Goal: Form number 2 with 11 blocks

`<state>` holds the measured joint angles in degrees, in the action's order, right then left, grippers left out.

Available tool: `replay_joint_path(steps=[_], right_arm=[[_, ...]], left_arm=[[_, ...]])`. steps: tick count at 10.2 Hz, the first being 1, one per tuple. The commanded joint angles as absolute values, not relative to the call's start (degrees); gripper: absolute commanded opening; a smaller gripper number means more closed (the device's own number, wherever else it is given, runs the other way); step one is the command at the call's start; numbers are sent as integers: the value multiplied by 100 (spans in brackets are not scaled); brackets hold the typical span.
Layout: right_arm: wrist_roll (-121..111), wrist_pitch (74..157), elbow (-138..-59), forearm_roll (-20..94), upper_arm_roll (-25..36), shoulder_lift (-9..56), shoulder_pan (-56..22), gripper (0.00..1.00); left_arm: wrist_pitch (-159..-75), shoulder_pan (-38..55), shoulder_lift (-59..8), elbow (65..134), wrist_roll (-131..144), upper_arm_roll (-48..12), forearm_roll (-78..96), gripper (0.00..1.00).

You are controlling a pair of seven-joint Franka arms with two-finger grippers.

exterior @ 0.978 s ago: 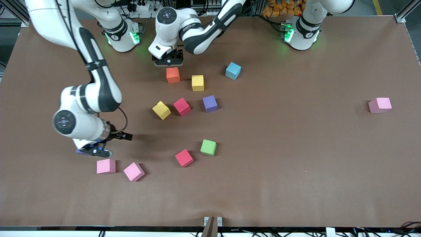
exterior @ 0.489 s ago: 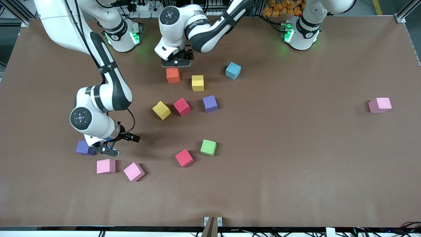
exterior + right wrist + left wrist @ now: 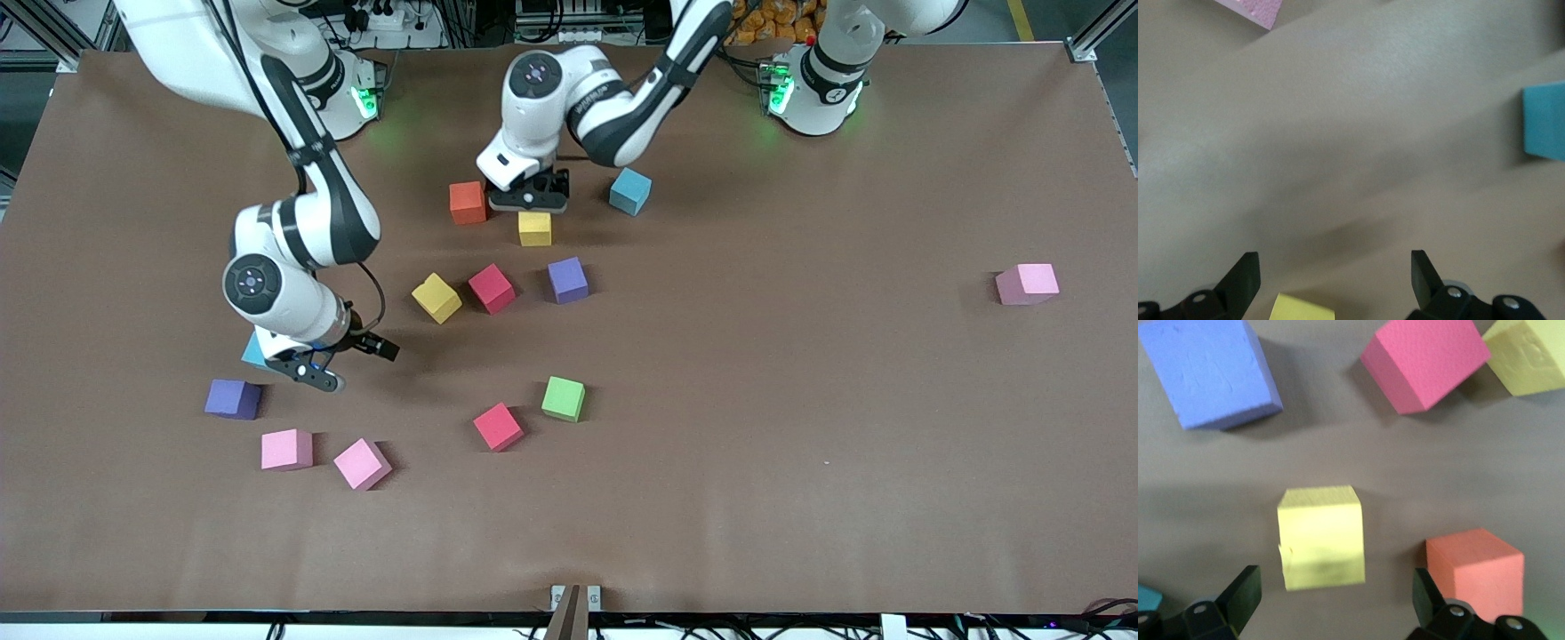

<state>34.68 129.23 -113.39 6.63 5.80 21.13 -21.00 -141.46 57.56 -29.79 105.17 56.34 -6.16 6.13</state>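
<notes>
Blocks lie scattered loose on the bench, no 2 begun; left end effector hangs spread over a yellow block, likely lining up a grab, right end effector spread, empty, above bare bench.

In the upper middle of the frame the left hand, fingers spread, hangs over a yellow block that has bare table on both sides. An orange block and a light blue block flank that gap closely. The frame's lower strip lies open. Toward the right arm's end two pink blocks stand.
</notes>
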Motion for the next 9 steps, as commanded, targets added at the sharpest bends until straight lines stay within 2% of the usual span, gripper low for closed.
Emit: replay_joint_path(steps=[1, 4, 9], right_arm=[[3927, 12841, -11733, 721, 589, 1732, -2293, 100], [4008, 12823, -11786, 721, 589, 1687, -2338, 100], [4017, 12885, -11733, 1099, 598, 1749, -2276, 100]], left_arm=[[-14475, 5713, -2979, 10749, 5388, -642, 536, 100], [-14537, 5599, -3032, 10723, 6102, -642, 1016, 100], [-14371, 5458, -3006, 10705, 10931, -624, 1081, 100]])
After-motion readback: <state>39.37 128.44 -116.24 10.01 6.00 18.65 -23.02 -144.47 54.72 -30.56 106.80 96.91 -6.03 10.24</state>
